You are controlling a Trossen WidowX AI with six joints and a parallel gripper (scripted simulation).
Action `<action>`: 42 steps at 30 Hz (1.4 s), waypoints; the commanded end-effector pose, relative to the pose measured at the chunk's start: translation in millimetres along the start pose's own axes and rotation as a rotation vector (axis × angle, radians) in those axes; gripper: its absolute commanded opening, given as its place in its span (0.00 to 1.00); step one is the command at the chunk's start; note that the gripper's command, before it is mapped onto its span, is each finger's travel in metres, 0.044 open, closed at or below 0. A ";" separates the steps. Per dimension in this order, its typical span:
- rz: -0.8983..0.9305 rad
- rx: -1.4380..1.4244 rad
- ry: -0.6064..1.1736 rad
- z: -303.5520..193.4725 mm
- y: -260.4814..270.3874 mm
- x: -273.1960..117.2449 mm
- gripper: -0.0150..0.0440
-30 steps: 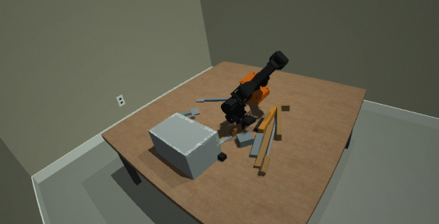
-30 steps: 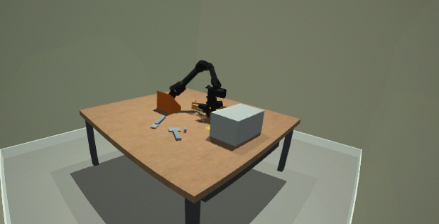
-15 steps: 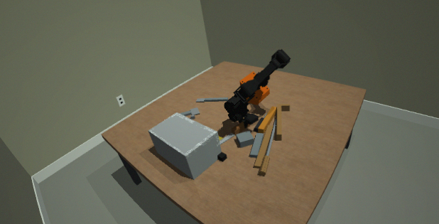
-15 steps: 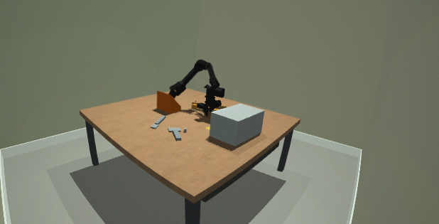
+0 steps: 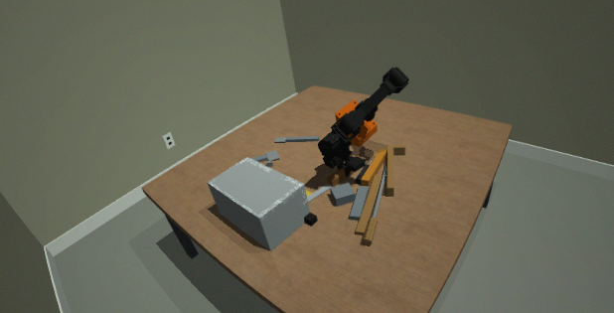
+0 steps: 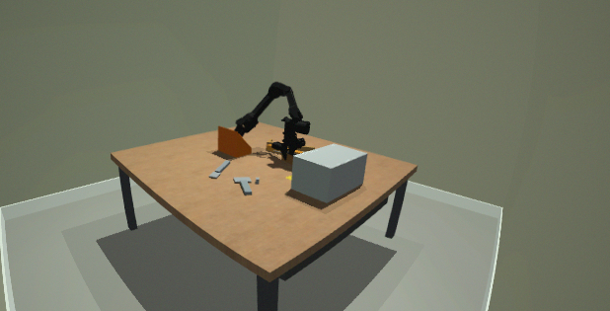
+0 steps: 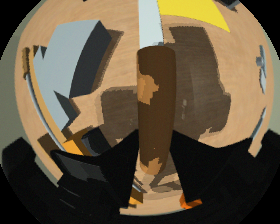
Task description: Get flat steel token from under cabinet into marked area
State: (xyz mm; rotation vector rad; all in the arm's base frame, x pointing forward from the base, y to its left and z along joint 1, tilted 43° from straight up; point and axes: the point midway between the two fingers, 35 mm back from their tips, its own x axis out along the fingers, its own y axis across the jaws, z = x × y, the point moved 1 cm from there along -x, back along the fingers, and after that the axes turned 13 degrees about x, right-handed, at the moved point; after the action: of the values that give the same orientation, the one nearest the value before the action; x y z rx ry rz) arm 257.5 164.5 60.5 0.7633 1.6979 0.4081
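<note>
The pale grey cabinet (image 5: 283, 216) (image 6: 316, 180) stands on the table. A yellow marked area (image 5: 308, 194) (image 6: 289, 178) (image 7: 196, 15) shows partly in front of it. My gripper (image 7: 152, 132) is shut on the brown handle (image 7: 156, 90) of a tool, low over the table in front of the cabinet. The tool's flat light grey blade (image 5: 319, 194) (image 7: 151, 25) runs from the handle towards the cabinet, beside the yellow area in the wrist view. Its far end is hidden behind the cabinet's edge in the top view. I cannot see the steel token in any view.
A grey block (image 5: 343, 195) (image 7: 66, 50) lies close beside the tool. Beyond it are a grey strip (image 5: 359, 203), an orange bar (image 5: 375, 167) and wooden sticks. A black cube (image 5: 310, 219) is at the cabinet's corner. A T-shaped grey piece (image 6: 243, 185) and a grey bar (image 5: 298, 139) (image 6: 220, 169) lie on the other side.
</note>
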 end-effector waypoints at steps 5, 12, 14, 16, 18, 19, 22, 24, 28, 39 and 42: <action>-0.002 0.008 0.005 -10.8 -3.0 0.7 0.25; -0.002 0.008 0.005 -19.2 -4.5 0.7 0.25; -0.002 0.008 0.005 -21.7 -4.9 0.7 0.25; -0.002 0.008 0.005 -24.1 -5.3 0.7 0.25; -0.002 0.008 0.005 -26.5 -5.7 0.7 0.25; -0.002 0.008 0.006 -27.7 -6.0 0.7 0.25; -0.002 0.009 0.006 -31.1 -6.5 0.7 0.25; -0.002 0.009 0.006 -33.5 -6.9 0.7 0.25; -0.002 0.009 0.006 -38.1 -7.7 0.7 0.25; 0.000 0.002 0.002 -43.4 -7.3 0.0 0.25; -0.001 -0.003 0.002 -43.1 -8.7 -0.1 0.25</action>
State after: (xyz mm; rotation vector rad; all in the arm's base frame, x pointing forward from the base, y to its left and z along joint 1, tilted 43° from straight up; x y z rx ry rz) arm 214.0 164.5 67.3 0.7644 1.7001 0.4071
